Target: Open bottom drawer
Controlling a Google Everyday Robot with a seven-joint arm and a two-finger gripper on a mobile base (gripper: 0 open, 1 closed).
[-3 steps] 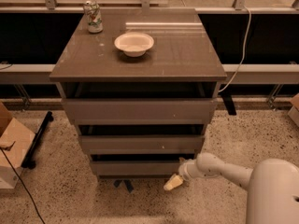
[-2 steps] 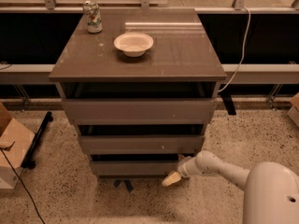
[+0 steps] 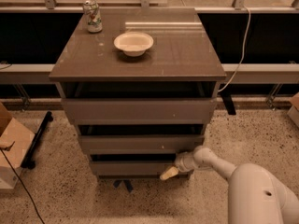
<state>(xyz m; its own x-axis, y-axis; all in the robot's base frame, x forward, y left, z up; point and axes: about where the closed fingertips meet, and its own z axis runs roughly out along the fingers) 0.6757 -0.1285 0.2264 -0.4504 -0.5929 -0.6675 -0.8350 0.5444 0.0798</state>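
The bottom drawer (image 3: 133, 168), the cabinet's (image 3: 187, 62) lowest, narrowest grey-brown front, has a dark gap above it. The gripper (image 3: 169, 173) is at its right end; it is open. A white bowl (image 3: 133, 43) sits on top.

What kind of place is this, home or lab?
Probably a lab or office test area: a lone drawer cabinet, speckled floor, loose cable. The gripper is at the bottom drawer.

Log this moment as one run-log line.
gripper: low, at right end of bottom drawer front | drawer: dark gap above front | cabinet top: bowl, can
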